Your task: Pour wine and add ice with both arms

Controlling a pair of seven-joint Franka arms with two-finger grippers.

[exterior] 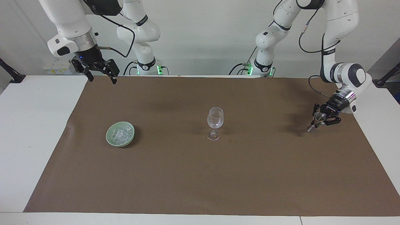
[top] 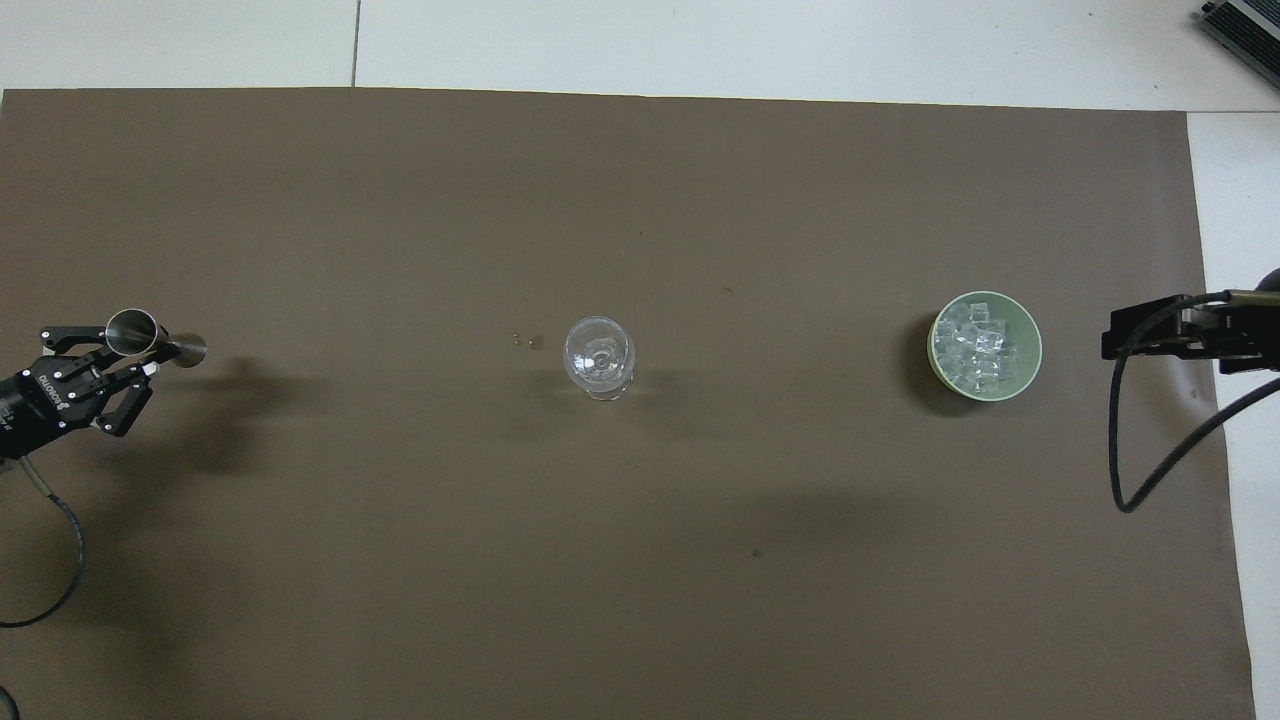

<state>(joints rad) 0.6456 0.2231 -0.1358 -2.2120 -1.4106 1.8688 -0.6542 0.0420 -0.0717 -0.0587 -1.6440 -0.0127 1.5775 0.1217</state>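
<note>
Fingers of the left gripper (exterior: 319,120) clamp the tilted steel jigger (exterior: 315,122) at its end of the table — tipping early could spill short of the wine glass (exterior: 215,122). Right gripper (exterior: 99,73) waits, fingers spread. Ice (exterior: 120,134) sits in the green bowl (exterior: 110,137) — nothing blocks the way.
</note>
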